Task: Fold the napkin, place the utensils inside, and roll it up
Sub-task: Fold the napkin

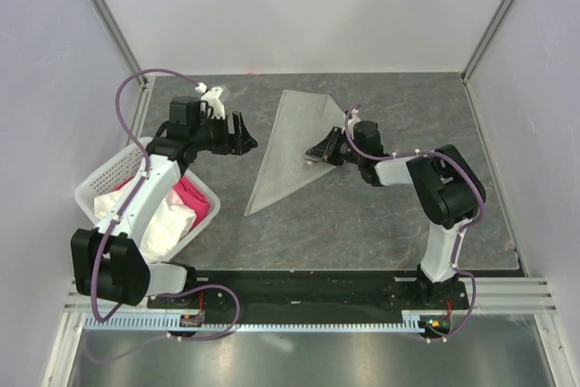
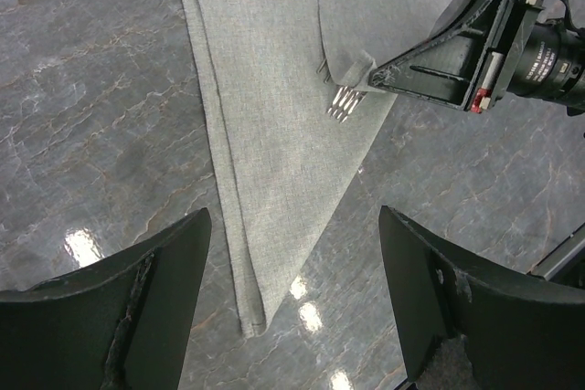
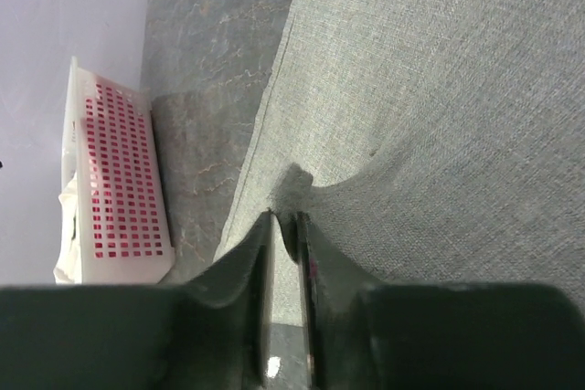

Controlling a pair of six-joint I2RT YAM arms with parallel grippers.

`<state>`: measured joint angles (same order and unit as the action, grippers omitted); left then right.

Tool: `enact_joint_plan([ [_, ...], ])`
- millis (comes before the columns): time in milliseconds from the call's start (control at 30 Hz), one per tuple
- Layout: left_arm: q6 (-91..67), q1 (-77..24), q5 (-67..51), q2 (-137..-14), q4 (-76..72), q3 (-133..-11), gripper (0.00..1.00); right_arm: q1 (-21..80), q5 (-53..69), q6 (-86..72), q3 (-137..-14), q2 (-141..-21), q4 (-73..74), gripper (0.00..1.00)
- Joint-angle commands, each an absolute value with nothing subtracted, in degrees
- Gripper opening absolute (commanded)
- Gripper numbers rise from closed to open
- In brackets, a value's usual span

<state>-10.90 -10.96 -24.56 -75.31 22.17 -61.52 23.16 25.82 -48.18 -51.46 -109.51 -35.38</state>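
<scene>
Right gripper (image 1: 314, 152) is opening at a flap of the napkin (image 1: 285, 151) at picture centre, laid over fork tines (image 2: 343, 102); left gripper (image 1: 246, 140) is held open. Rolling seems due next, started tightly from this edge.

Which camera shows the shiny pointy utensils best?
The left wrist view: the utensils poke their tips out from under the napkin. The top view makes them too small to tell; the right wrist view shows none of them.

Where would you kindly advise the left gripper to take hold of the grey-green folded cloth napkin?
Probably the narrow tip of the napkin, from straight above: it lies flat, that corner lies free, away from the right gripper opening at another edge.
</scene>
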Motion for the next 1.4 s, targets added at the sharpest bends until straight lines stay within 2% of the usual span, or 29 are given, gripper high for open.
enact_joint_plan([
  [0, -12.6, -10.8, -24.9, -74.4, 19.9, -61.3, 0.81, 24.0, 26.7, -45.4, -51.6, -105.8, -35.4, 0.37],
  [67, -12.6, -10.8, -24.8, -74.5, 20.0, -61.4, 0.81, 24.0, 27.6, -44.0, -51.6, -104.4, -34.8, 0.46],
  [133, -12.7, -10.8, -24.8, -74.8, 20.0, -61.4, 0.81, 23.9, 28.4, -42.8, -52.1, -103.4, -33.1, 0.51],
  [167, -12.7, -10.8, -24.9, -74.9, 20.0, -61.3, 0.81, 23.9, 29.1, -41.2, -52.5, -101.9, -32.2, 0.58],
  [267, -12.7, -10.8, -24.8, -75.1, 20.0, -61.3, 0.81, 24.0, 30.4, -38.6, -54.2, -98.9, -28.1, 0.63],
  [367, -12.7, -10.8, -24.5, -75.4, 19.9, -61.3, 0.81, 23.5, 28.1, -31.6, -58.4, -96.3, -18.4, 0.63],
  [500, -12.4, -10.8, -24.0, -75.5, 19.9, -61.1, 0.81, 17.2, 27.7, -26.3, -59.9, -95.9, -11.5, 0.62],
  [667, -12.2, -10.8, -24.0, -75.8, 19.9, -61.1, 0.81, 5.4, 31.5, -23.7, -62.5, -100.5, -8.0, 0.6],
  [867, -12.0, -10.8, -23.5, -75.8, 20.0, -61.2, 0.81, -2.3, 34.3, -19.0, -67.2, -108.2, -1.9, 0.56],
  [1100, -12.0, -10.8, -23.7, -75.8, 20.1, -61.3, 0.81, -5.1, 38.1, -19.0, -69.9, -116.5, -1.9, 0.54],
  [1367, -11.9, -10.9, -23.8, -75.7, 20.3, -61.3, 0.81, -6.9, 40.0, -16.9, -70.8, -119.0, -1.9, 0.54],
])
